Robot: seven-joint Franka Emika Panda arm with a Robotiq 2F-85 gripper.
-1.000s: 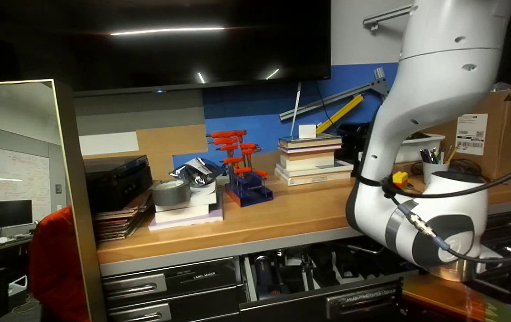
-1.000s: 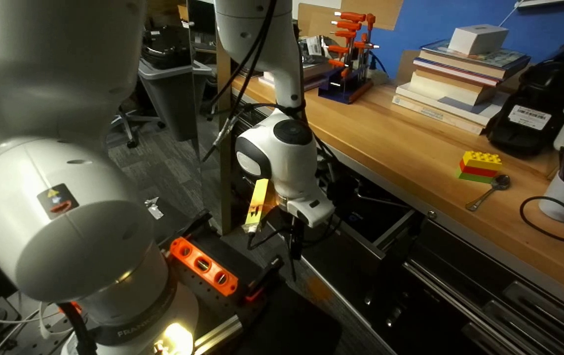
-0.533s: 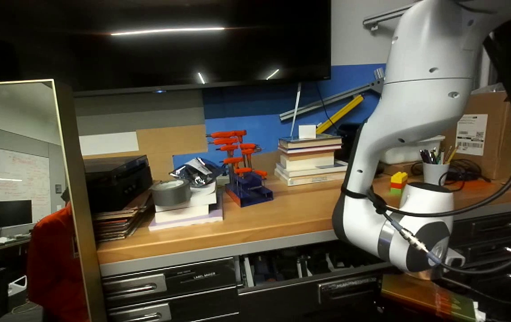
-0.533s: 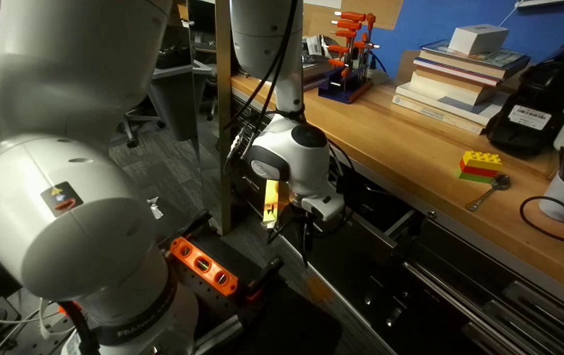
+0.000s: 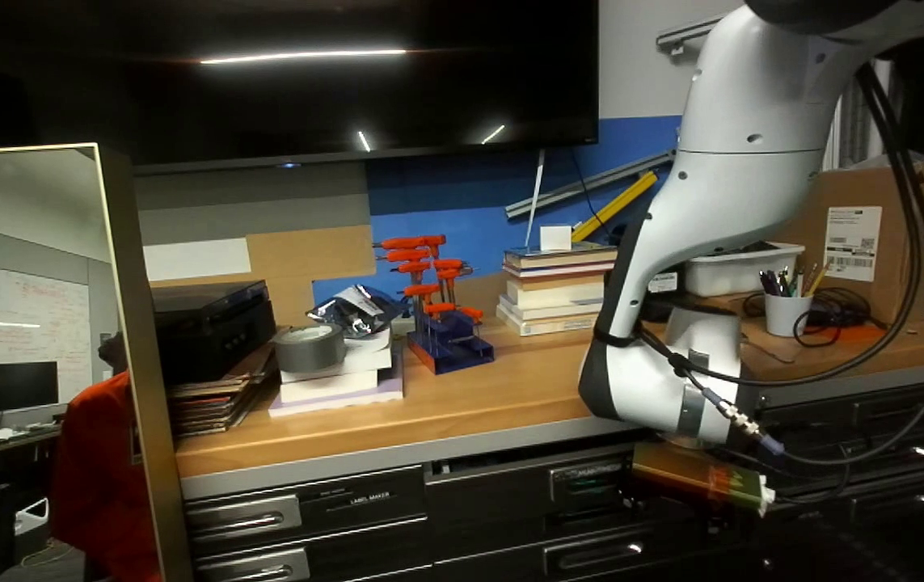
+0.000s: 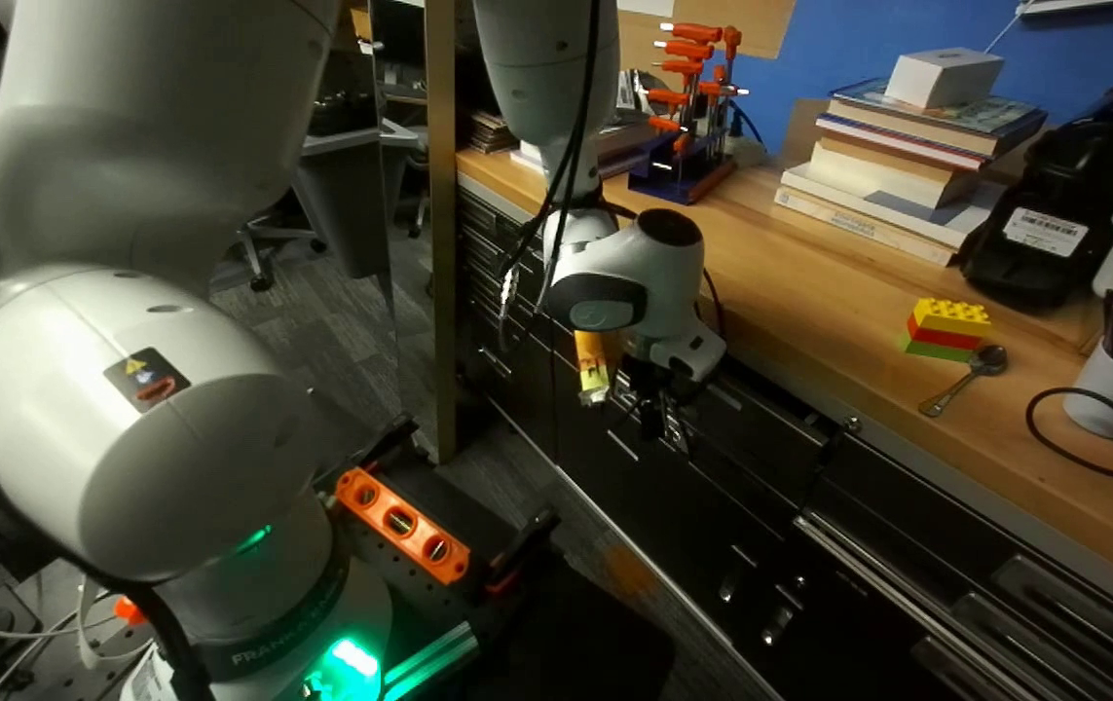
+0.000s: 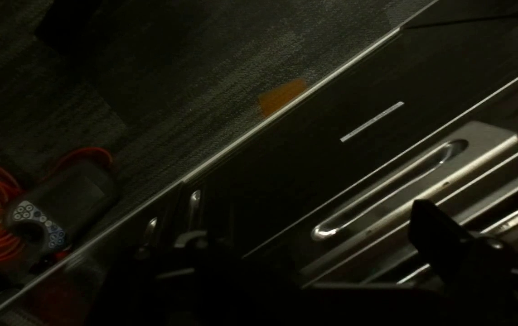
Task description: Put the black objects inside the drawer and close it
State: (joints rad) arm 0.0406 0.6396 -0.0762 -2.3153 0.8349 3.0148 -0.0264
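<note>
Further in than a second ago — the drawer [image 5: 494, 505] sits almost fully home, and the arm [image 5: 704, 202] is nearer the table [image 5: 494, 404] above it.
Only a narrow dark gap shows above the drawer's front; the black objects, dark shapes inside it a second ago, are hidden behind that front. Just in front of the drawer hangs the pincer [image 6: 651, 414], its fingers [image 7: 436, 233] spread wide with nothing held — whether it touches the front cannot be told. On the table above the drawer stand a blue rack [image 5: 452, 343] of red-handled tools [image 5: 415, 242] and a stack of books [image 5: 554, 291]; past one end of the drawer sit a toy brick block [image 6: 946, 331] and a spoon [image 6: 985, 362].
</note>
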